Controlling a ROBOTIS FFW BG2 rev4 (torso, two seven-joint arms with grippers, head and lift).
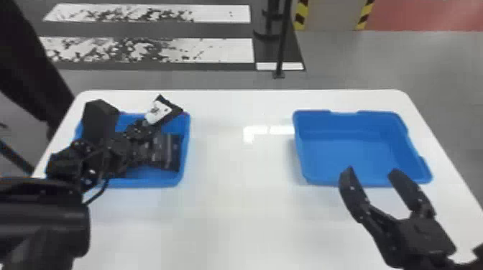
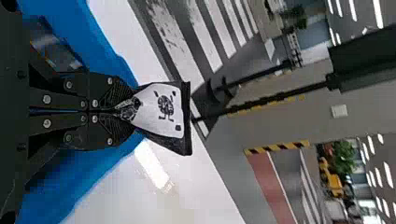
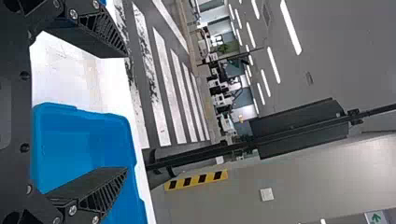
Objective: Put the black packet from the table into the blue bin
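In the head view my left gripper [image 1: 143, 125] is over the left blue bin [image 1: 185, 150], shut on the black packet [image 1: 174, 110], which has a white printed label and sticks out beyond the fingertips above the bin's far right part. The left wrist view shows the left gripper [image 2: 127, 111] pinching one narrow end of the packet [image 2: 161, 109]. My right gripper [image 1: 371, 171] stands open at the near edge of the right blue bin [image 1: 355, 150], with nothing between its fingers. From the right wrist, this gripper [image 3: 125, 112] has its fingers wide apart, the bin [image 3: 84, 144] beyond them.
A tall black box [image 1: 99, 120] and a dark glossy package [image 1: 169, 150] are in the left bin, partly behind the left arm. White table surface [image 1: 237, 172] lies between the bins. A black pole [image 1: 284, 39] stands on the floor behind the table.
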